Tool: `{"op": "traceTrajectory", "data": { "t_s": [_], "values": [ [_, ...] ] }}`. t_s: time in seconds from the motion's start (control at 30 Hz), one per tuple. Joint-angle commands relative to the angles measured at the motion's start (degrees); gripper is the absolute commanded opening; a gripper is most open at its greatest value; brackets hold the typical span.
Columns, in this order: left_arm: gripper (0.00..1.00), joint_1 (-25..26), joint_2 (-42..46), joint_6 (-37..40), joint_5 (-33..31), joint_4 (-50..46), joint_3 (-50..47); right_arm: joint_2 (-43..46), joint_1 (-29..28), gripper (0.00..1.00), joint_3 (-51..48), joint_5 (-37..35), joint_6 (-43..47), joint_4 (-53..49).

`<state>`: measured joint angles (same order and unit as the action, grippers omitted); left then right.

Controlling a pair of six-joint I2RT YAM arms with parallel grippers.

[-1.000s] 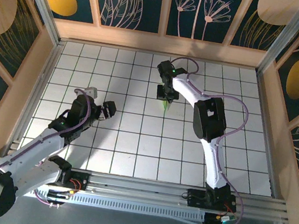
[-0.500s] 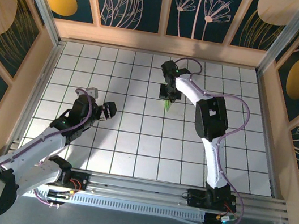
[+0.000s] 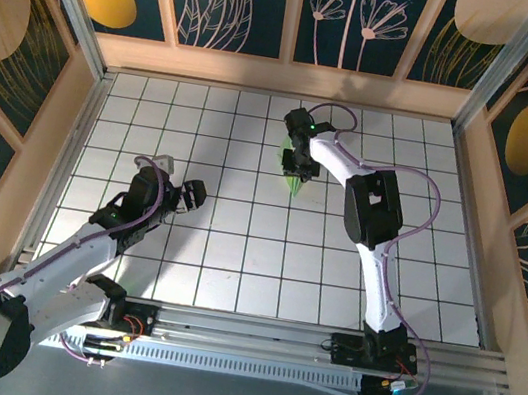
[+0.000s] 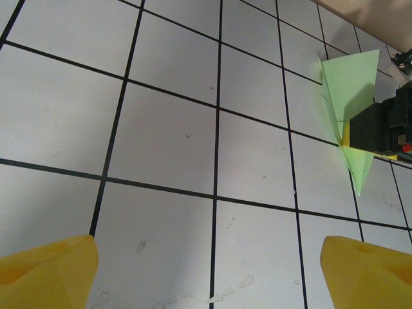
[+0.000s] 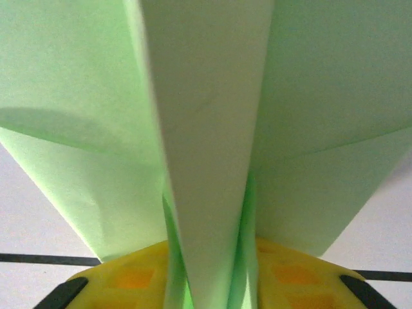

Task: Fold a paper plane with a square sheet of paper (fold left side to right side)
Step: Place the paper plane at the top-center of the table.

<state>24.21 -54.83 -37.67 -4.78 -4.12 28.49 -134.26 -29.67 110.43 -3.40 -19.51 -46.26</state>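
The paper plane (image 3: pixel 293 180) is sitting on the far half of the white gridded table (image 3: pixel 234 253), a little right of centre, as a slim light green dart with its narrow nose pointing toward the near edge and its broad tail toward the back wall. Seen from the right wrist, its two wings are spreading out to either side of a paler central fold that is standing up like a keel, with sharp creases running along it. The right gripper (image 3: pixel 297 166) is reaching down onto the plane, and that central fold is lying between its yellow fingers (image 5: pixel 122 280), which are sitting close on both sides of the paper; whether they are pinching it or merely flanking it cannot be told from these views. The left gripper (image 4: pixel 206 277) is hovering well apart from the plane, over the left side of the table, with its jaws standing wide apart and nothing between them but bare tiles and black grid lines.
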Motion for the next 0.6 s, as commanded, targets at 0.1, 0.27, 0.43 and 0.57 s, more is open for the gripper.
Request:
{"op": "traceTrajectory", "data": {
  "t_s": [0.1,0.27,0.43,0.57],
  "values": [
    [0.89,-0.39,-0.37,0.14,0.56,0.34,0.25,-0.44,0.05,0.40,-2.03,-0.37,-0.66,0.37],
    [0.89,-0.39,-0.62,0.46,0.21,0.09,0.83,0.29,0.05,0.45,-2.24,-0.73,-0.97,0.58],
    [0.89,-0.39,-1.11,0.76,0.00,-0.27,1.66,1.94,-0.12,0.46,-2.32,-1.50,-0.95,0.47],
    [0.89,-0.39,-1.42,0.75,-0.41,-0.27,2.24,3.50,-0.21,0.46,-2.78,-1.75,-0.89,0.47]
  ]
}}
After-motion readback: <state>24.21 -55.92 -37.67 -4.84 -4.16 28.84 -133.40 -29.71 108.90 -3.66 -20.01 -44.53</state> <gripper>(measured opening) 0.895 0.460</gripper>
